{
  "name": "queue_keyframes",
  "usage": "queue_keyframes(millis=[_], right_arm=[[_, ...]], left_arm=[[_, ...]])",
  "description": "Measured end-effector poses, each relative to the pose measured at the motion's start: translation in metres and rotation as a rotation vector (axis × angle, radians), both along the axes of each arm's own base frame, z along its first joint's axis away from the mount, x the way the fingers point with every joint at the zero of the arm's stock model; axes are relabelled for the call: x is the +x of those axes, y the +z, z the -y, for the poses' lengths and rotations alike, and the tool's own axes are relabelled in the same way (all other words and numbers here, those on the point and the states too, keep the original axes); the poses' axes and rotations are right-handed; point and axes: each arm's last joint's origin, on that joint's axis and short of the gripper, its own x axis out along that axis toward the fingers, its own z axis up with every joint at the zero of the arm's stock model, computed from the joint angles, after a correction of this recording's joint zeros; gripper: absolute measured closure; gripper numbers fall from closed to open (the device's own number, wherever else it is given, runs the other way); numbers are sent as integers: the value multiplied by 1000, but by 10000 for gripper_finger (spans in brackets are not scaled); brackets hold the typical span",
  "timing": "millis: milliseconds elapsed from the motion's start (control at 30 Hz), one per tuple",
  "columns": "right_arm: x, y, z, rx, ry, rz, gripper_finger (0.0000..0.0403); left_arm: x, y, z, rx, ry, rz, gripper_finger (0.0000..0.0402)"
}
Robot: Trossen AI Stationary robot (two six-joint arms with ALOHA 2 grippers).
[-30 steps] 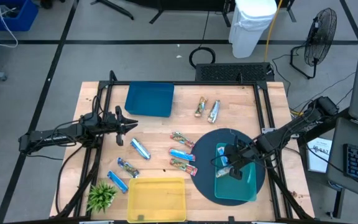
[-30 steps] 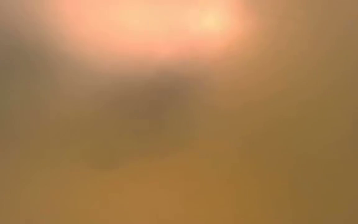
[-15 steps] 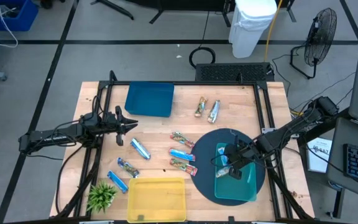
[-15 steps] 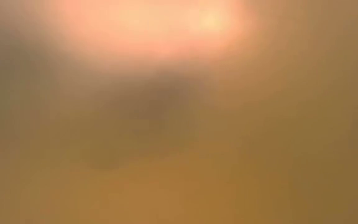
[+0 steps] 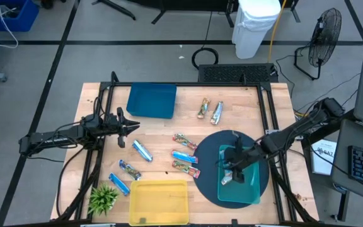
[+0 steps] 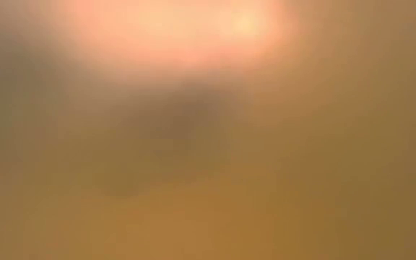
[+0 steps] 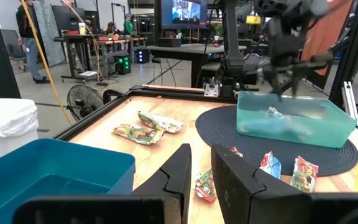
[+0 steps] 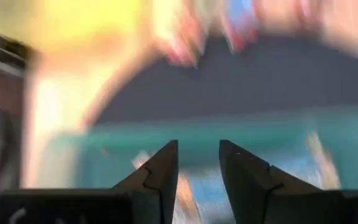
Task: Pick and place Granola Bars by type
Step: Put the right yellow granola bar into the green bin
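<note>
Your right gripper [image 5: 234, 173] hangs over the teal tray [image 5: 254, 189], jaws parted with nothing between them; two blue-silver bars [image 5: 227, 178] lie just below. Eight granola bars [image 5: 184, 156] remain on the table, so sorting looks barely begun. The left gripper [image 5: 128, 125], jaws narrow and empty, waits beside the blue tray [image 5: 151, 101]; the yellow tray [image 5: 159, 202] looks empty.

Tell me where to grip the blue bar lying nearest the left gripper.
Grip the blue bar across its narrow middle, coming straight down. It lies flat and diagonal on the table, so turn the left gripper until its fingers straddle the long sides. Neighbouring bars lie apart.
</note>
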Motion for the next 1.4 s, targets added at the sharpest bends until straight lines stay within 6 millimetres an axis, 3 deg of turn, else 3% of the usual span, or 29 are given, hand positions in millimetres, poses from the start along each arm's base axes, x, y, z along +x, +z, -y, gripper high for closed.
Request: queue_keyframes(millis=[167,233,367,467,633,833,1033,1400], right_arm=[[21,40,13,-79,124,453,287],[26,53,24,-166,97,575,288],[30,62,62,-356,-76,613,290],[30,53,102,-415,-185,488,286],[15,26,170,-371,-416,191,255],[0,0,222,-256,-702,9,213],[3,-25,246,-204,-857,-73,207],[18,-61,254,-153,-885,-170,219]], left_arm=[[0,0,0,0,0,0,332],[0,0,0,0,0,0,332],[0,0,0,0,0,0,332],[0,0,0,0,0,0,332],[0,0,0,0,0,0,332],[0,0,0,0,0,0,332],[0,0,0,0,0,0,332],[0,0,0,0,2,0,332]])
